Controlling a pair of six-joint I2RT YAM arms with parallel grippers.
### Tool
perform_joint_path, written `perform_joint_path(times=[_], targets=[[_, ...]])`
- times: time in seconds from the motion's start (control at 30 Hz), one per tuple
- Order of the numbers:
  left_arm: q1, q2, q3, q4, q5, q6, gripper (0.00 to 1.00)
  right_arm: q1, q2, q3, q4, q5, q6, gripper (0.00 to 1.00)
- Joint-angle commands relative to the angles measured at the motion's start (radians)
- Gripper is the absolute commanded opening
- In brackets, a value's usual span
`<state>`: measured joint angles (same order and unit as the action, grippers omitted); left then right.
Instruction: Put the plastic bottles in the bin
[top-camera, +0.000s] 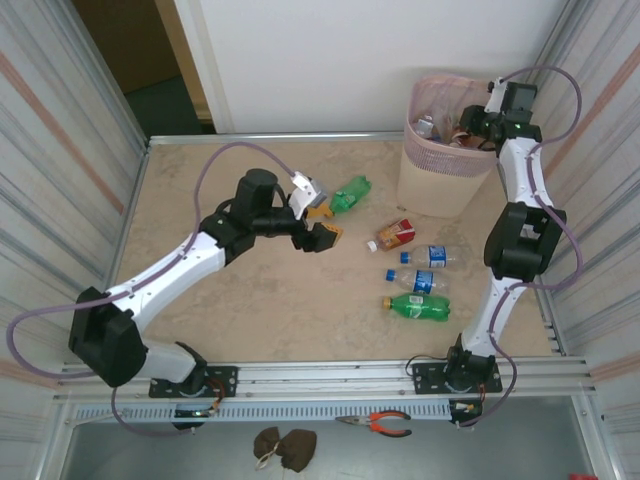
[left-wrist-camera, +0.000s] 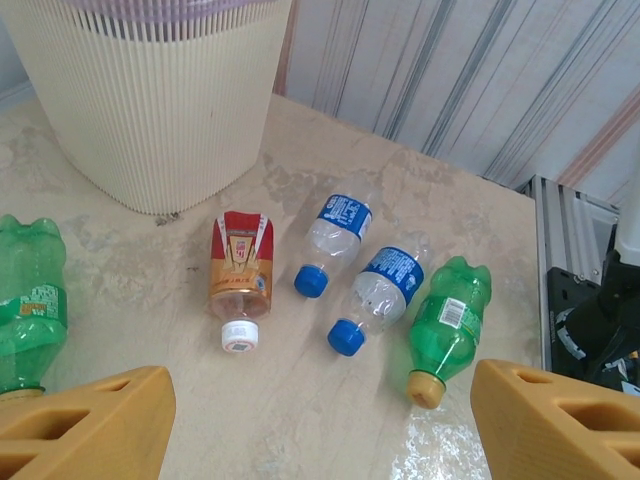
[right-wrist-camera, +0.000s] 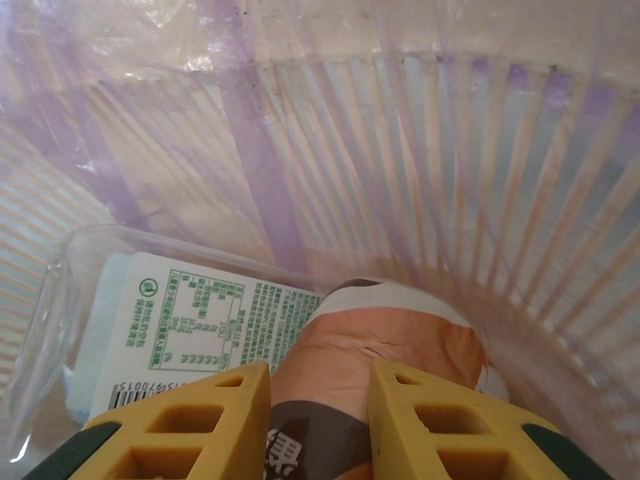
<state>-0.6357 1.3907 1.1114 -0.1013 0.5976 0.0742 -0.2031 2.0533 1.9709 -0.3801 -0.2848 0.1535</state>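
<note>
My right gripper (right-wrist-camera: 320, 372) is down inside the bin (right-wrist-camera: 450, 150), at the far right of the table (left-wrist-camera: 300, 410), with its jaws drawn narrow. An orange-labelled bottle (right-wrist-camera: 400, 340) shows between and past the fingertips; I cannot tell whether it is gripped or loose.

My left gripper (left-wrist-camera: 322, 372) hangs wide and empty near mid-table. To its right lie a red-labelled bottle (left-wrist-camera: 240, 265), two blue-labelled bottles (left-wrist-camera: 338, 230) (left-wrist-camera: 385, 285) and a green bottle (left-wrist-camera: 448, 320).

Expect them to be light, thin-walled and slick, and to dent and roll. Grip mid-body at the label, jaws crosswise to the long axis.
</note>
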Motion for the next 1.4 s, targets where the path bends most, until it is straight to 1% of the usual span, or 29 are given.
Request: perform_joint_path(times=[0.0, 0.2, 0.37, 0.6, 0.7, 0.83, 0.93, 1.0, 1.17, 1.27, 1.37], targets=[[0.005, 0.034, 0.057, -0.014, -0.029, 0.017, 0.78, 0.006, -0.105, 0.002, -0.017, -0.008, 0.019, 0.30], [0.015, 0.127, 0.119, -0.074, -0.089, 0.020, 0.77, 0.023, -0.249, -0.076, -0.008, -0.022, 0.016, 0.33], [0.025, 0.232, 0.204, -0.159, -0.149, 0.035, 0.77, 0.036, -0.398, -0.244, 0.053, -0.037, 0.027, 0.34], [0.060, 0.437, 0.368, -0.312, -0.271, 0.043, 0.73, 0.054, -0.593, -0.443, 0.073, -0.035, 0.040, 0.35], [0.085, 0.522, 0.429, -0.344, -0.298, 0.043, 0.73, 0.057, -0.668, -0.514, 0.062, -0.032, 0.042, 0.35], [0.105, 0.642, 0.522, -0.373, -0.305, 0.057, 0.73, 0.059, -0.753, -0.595, 0.049, -0.021, 0.044, 0.35], [0.105, 0.699, 0.580, -0.362, -0.307, 0.078, 0.74, 0.059, -0.787, -0.631, 0.023, -0.025, 0.041, 0.35], [0.104, 0.779, 0.627, -0.356, -0.305, 0.093, 0.75, 0.058, -0.807, -0.646, 0.004, -0.019, 0.036, 0.35], [0.104, 0.908, 0.748, -0.350, -0.354, 0.115, 0.75, 0.057, -0.852, -0.678, -0.018, -0.017, 0.036, 0.35], [0.103, 0.969, 0.821, -0.385, -0.349, 0.124, 0.73, 0.057, -0.875, -0.696, -0.029, -0.012, 0.031, 0.35], [0.105, 0.992, 0.832, -0.393, -0.348, 0.125, 0.71, 0.056, -0.890, -0.713, -0.033, -0.007, 0.026, 0.35]])
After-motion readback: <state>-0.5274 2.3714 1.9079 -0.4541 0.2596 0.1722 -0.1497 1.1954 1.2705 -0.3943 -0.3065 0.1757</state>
